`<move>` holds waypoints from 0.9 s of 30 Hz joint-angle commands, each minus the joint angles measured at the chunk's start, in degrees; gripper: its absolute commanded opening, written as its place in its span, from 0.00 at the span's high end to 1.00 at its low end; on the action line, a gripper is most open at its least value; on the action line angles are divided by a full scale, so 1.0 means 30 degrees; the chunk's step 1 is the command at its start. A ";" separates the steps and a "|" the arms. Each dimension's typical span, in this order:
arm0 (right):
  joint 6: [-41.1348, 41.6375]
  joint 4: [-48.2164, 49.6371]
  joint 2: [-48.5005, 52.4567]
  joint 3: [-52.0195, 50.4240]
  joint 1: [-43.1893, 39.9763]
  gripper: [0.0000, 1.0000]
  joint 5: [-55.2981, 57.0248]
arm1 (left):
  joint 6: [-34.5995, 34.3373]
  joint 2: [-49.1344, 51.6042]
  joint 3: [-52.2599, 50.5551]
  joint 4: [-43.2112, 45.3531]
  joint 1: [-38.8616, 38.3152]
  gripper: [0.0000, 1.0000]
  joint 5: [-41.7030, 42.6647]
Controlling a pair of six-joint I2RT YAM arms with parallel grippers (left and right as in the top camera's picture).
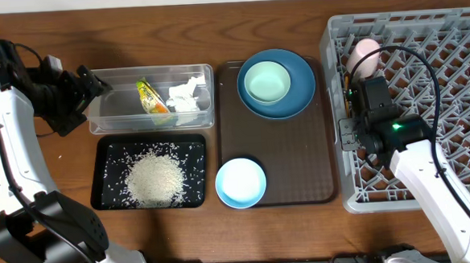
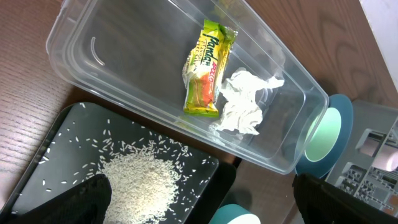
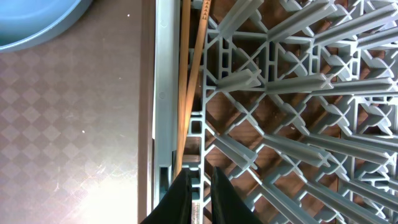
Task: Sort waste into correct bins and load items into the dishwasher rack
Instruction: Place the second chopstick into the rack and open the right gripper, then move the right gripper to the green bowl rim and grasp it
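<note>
Two chopsticks (image 3: pixel 185 93), two bowls (image 1: pixel 241 182), one plate (image 1: pixel 303 92), one cup (image 1: pixel 365 54), one rack (image 1: pixel 457 71)

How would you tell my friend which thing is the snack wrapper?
In the overhead view, find the clear plastic tub just above the black tray of rice. Two things lie inside it. The snack wrapper is the long yellow-green one with an orange end; the crumpled white tissue beside it is its only neighbour.

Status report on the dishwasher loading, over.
Left end effector open by clear tub. Right end effector nearly closed at chopsticks along rack wall, grip unclear. Plate, mint bowl, white bowl unracked. Nothing blocking.
</note>
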 commanded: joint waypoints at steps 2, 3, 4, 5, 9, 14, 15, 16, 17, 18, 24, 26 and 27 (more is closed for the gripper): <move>-0.0131 0.0168 0.0131 0.0007 0.0058 0.89 -0.0590 | 0.0124 -0.0313 0.0452 -0.0102 0.0066 0.04 0.0022; -0.0131 0.0306 0.0131 0.0007 0.0058 0.89 -0.0962 | 0.0124 -0.0313 0.0452 -0.0102 0.0066 0.04 0.0022; -0.0131 0.0466 0.0131 0.0007 0.0058 0.89 -0.1333 | 0.0124 -0.0313 0.0452 -0.0102 0.0066 0.04 0.0022; -0.0131 0.0692 0.0131 0.0007 0.0058 0.88 -0.1880 | 0.0124 -0.0313 0.0452 -0.0102 0.0066 0.04 0.0022; -0.0117 0.2091 0.0131 0.0007 0.0058 0.86 -0.5100 | 0.0124 -0.0313 0.0452 -0.0102 0.0066 0.04 0.0022; 0.0627 0.4073 0.0219 0.0007 0.0168 0.86 -0.7497 | 0.0124 -0.0313 0.0452 -0.0102 0.0066 0.04 0.0022; 0.0940 0.4473 0.0313 0.0007 0.0240 0.86 -0.7526 | 0.0124 -0.0313 0.0452 -0.0102 0.0066 0.04 0.0022; 0.1115 0.4809 0.0415 0.0007 0.0321 0.86 -0.7526 | 0.0124 -0.0313 0.0452 -0.0102 0.0066 0.04 0.0022; 0.1297 0.5209 0.0576 0.0007 0.0415 0.86 -0.7526 | 0.0124 -0.0313 0.0452 -0.0102 0.0066 0.04 0.0022; 0.1384 0.5588 0.0787 0.0007 0.0517 0.85 -0.7533 | 0.0124 -0.0313 0.0452 -0.0102 0.0066 0.04 0.0022; 0.1610 0.7745 0.2514 0.0007 0.1246 0.67 -0.7533 | 0.0124 -0.0313 0.0452 -0.0102 0.0066 0.04 0.0022; 0.1603 0.8786 0.3359 0.0007 0.1515 0.60 -0.7519 | 0.0124 -0.0313 0.0452 -0.0102 0.0066 0.04 0.0022; 0.1596 0.9384 0.3796 0.0007 0.1632 0.58 -0.7526 | 0.0124 -0.0313 0.0452 -0.0102 0.0066 0.04 0.0022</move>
